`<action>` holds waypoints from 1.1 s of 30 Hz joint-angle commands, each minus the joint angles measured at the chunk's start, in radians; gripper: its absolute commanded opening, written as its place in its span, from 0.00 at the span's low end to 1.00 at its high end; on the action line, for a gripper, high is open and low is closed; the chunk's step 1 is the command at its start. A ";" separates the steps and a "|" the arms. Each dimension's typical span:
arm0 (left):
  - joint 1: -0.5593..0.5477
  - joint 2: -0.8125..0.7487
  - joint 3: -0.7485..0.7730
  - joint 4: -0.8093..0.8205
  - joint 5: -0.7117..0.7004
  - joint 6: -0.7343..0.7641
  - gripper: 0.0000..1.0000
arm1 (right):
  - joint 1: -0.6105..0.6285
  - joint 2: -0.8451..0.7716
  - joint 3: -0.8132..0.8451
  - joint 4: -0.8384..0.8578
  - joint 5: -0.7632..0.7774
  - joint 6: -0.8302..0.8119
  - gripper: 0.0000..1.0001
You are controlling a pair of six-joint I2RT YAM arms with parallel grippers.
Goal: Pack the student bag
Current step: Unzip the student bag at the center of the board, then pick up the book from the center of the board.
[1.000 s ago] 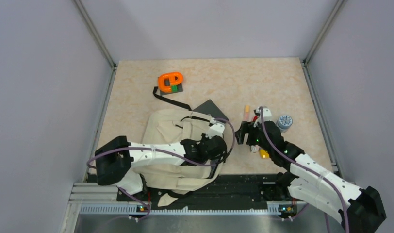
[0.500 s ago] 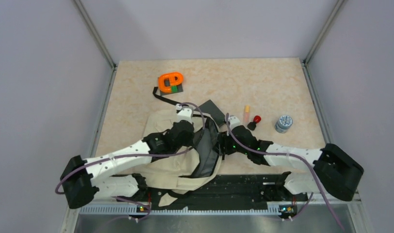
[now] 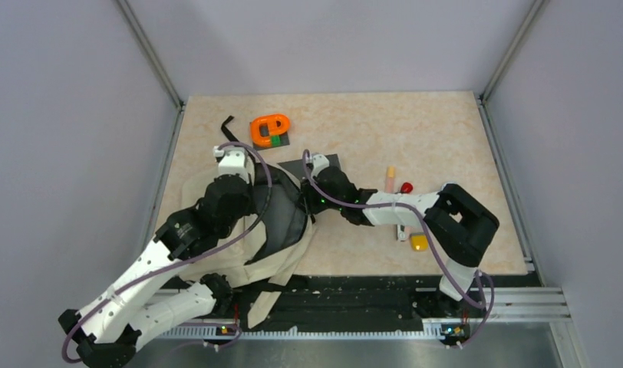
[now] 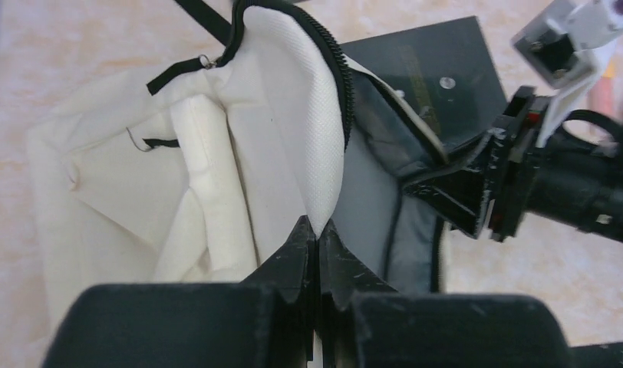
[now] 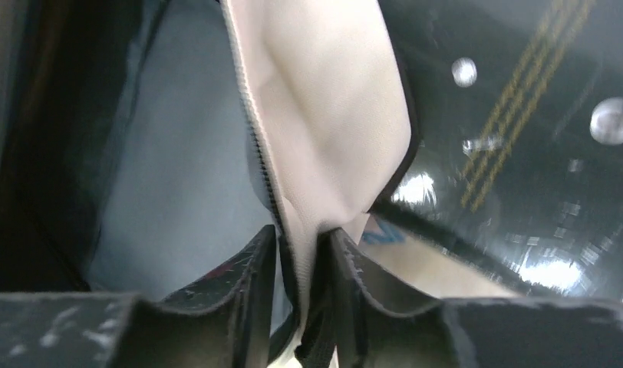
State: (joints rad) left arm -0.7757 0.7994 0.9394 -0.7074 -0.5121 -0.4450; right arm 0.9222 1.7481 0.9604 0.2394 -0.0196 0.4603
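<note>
Two grips set: left jaws and right jaws clamp opposite rims of the bag mouth, bag at 8 o'clock on the counter; opening step, next probably spread the mouth, then load.

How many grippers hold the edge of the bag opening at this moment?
2. The left gripper pinches the beige rim of the student bag; the right gripper pinches the opposite rim. Neither grip is hidden.
</note>
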 commanded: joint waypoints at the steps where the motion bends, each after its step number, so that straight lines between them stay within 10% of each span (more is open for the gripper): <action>1: 0.069 -0.009 0.110 -0.124 -0.088 0.124 0.00 | 0.012 -0.005 0.122 0.039 -0.001 -0.078 0.45; 4: 0.126 -0.002 0.099 -0.108 -0.141 0.181 0.00 | -0.006 -0.069 0.110 -0.008 0.016 -0.111 0.69; 9: 0.175 -0.025 0.026 -0.003 -0.321 0.241 0.00 | -0.121 -0.198 0.024 -0.077 -0.016 -0.113 0.79; 33: 0.222 -0.170 -0.099 0.115 -0.329 0.271 0.00 | -0.459 -0.029 -0.204 0.258 -0.442 0.142 0.78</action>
State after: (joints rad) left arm -0.5629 0.6144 0.8284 -0.6697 -0.8486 -0.1768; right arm 0.4686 1.6817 0.7593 0.3260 -0.3622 0.5182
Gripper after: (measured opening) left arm 0.022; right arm 0.793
